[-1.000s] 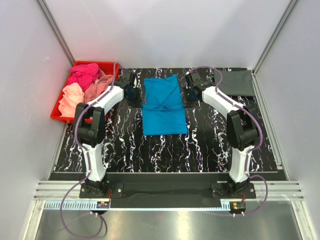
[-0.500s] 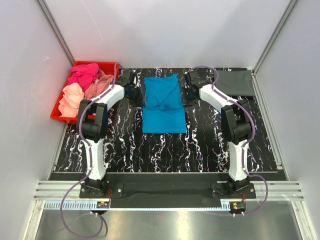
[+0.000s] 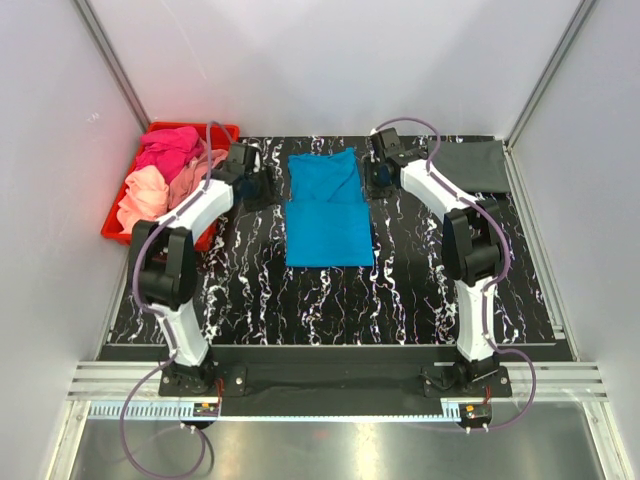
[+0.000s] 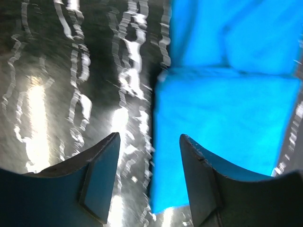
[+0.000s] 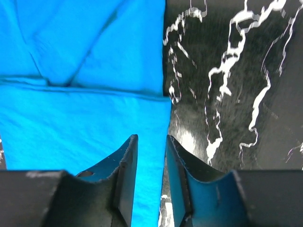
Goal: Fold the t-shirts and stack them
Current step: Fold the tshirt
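A bright blue t-shirt (image 3: 327,208) lies folded in the middle of the table, its lower part laid flat up over the rest. My left gripper (image 3: 266,186) hangs just off its left edge, and my right gripper (image 3: 373,184) just off its right edge. In the left wrist view the left gripper (image 4: 149,137) is open, over the blue t-shirt's (image 4: 227,118) left edge and holding nothing. In the right wrist view the right gripper (image 5: 151,138) is open by a narrow gap above the shirt's (image 5: 80,118) right edge. A dark grey t-shirt (image 3: 470,166) lies folded at the back right.
A red bin (image 3: 113,231) at the back left holds hot pink (image 3: 168,148), salmon (image 3: 196,170) and peach (image 3: 140,196) shirts. The table (image 3: 330,300) is black with white marbling. Grey walls close in both sides and the back.
Both grippers have gone from shut to open. The rumpled fold across the blue t-shirt now lies flat. The left arm's elbow has swung out to the left.
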### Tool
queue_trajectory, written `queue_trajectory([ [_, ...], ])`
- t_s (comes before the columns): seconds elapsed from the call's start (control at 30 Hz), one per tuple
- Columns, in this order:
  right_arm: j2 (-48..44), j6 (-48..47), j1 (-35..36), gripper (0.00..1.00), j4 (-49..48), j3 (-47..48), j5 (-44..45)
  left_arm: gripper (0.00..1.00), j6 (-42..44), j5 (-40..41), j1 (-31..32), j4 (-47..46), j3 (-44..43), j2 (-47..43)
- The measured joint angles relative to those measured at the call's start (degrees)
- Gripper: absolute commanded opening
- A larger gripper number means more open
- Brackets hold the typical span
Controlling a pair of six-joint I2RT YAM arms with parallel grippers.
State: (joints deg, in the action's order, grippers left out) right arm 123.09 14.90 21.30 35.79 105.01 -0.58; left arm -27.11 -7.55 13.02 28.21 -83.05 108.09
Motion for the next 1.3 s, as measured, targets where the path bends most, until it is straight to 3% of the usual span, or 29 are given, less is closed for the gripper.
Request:
queue_trajectory([
  [0.07, -0.24, 0.31, 0.0, 0.27, 0.07, -1.36, -0.42, 0.56, -0.22, -0.94, 1.49, -2.03, 2.51, -3.13],
  [0.17, -0.35, 0.79, 0.0, 0.24, 0.22, -3.45, -1.03, 0.55, -0.57, -3.98, 3.65, -5.27, 3.74, -3.8],
  [0.23, -0.35, 0.9, 0.0, 0.27, 0.68, -4.22, -1.51, 0.55, -0.94, -5.22, 4.74, -6.03, 4.15, -2.91],
  [0.3, -0.35, 1.07, -0.04, 0.38, 1.2, -4.7, -2.29, 0.59, -1.31, -5.62, 5.29, -6.01, 5.2, -2.19],
  [0.4, -1.7, 1.51, -0.04, 0.46, 1.36, -7.91, -4.07, 0.64, -1.66, -5.27, 5.25, -5.92, 9.33, -2.84],
  [0.6, -9.51, 1.88, -0.04, 0.46, 1.9, -19.91, -9.77, 0.65, -1.66, -4.7, 5.03, -4.35, 22.18, -12.59],
  [0.77, -15.63, 1.62, -0.09, 0.4, 0.81, -27.32, -14.8, 0.64, -2.86, -7.74, 5.01, -10.03, 30.05, -19.87],
  [1.0, -16.31, 0.66, -0.09, 0.48, -1.53, -30.56, -17.75, 0.64, -3.89, -8.59, 5.33, -13.7, 33.62, -18.93],
  [1.3, -16.76, 0.31, -0.11, 0.49, -1.7, -34.23, -17.51, 0.58, -4.72, -8.9, 7.04, -16.09, 34.16, -16.2],
])
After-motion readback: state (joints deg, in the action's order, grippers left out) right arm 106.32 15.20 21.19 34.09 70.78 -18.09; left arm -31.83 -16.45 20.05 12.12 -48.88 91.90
